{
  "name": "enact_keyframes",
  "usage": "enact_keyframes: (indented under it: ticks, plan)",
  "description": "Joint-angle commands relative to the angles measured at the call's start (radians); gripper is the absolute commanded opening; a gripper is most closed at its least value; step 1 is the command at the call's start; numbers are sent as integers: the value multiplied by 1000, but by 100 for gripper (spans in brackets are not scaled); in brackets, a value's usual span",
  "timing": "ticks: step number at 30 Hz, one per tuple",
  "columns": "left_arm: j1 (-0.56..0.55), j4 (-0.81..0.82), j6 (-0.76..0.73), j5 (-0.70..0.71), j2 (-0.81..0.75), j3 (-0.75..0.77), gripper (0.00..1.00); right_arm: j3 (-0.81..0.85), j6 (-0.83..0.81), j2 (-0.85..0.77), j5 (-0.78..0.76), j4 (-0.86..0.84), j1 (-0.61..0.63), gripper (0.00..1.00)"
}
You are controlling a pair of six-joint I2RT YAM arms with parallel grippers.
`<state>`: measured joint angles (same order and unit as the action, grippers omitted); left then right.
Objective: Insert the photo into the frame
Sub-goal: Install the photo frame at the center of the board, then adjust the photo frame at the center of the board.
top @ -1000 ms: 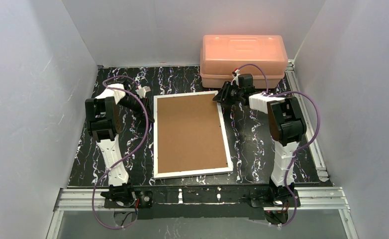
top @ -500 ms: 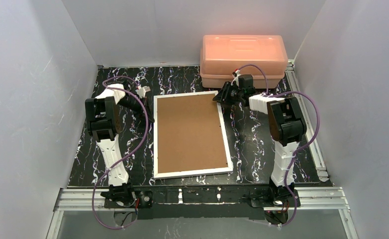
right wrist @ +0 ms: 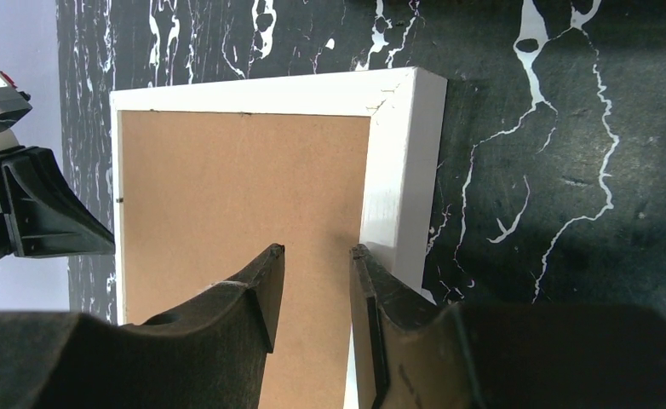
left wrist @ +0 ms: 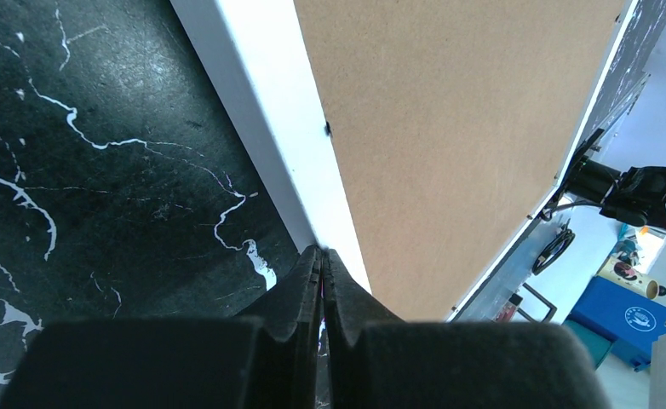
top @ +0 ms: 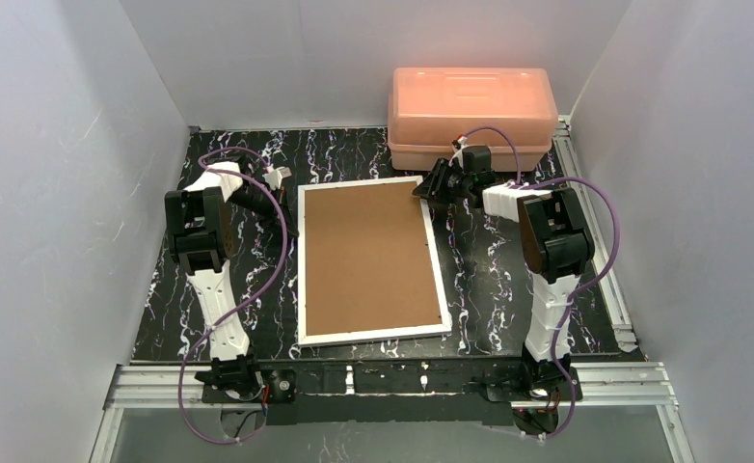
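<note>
White frame (top: 373,334), face-down mid-table, brown backing board (top: 368,256) uppermost, photo unseen: left gripper (left wrist: 322,254) shut, empty, at left rim; right gripper (right wrist: 317,256) part-open, empty, over far-right corner; probable backing-board step, next needing edge purchase.

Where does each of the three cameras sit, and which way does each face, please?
Top external: above and behind the bases, looking down at the table, the frame lying back-up and the pink box; left arm and right arm show.
Left wrist: on the left arm, looking along the shut left gripper at the frame's left edge.
Right wrist: on the right arm, looking past the open right gripper at the frame's far right corner.
Shared: all three show the frame's brown back.
</note>
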<state>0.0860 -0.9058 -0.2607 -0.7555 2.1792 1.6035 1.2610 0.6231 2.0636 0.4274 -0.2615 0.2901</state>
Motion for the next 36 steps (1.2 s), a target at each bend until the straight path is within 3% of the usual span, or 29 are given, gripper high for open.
enact_keyframes:
  ticks: [1,28,36]
  plan:
    - [-20,4,-17,14,24,9,0,-33,17,10,18,79,63,43]
    - [-33,4,-28,19,23,12,0,-145,128,38,4,-15,140,41]
    - [-27,-30,-13,-1,-12,34,0,-55,59,-111,-22,18,137,48]
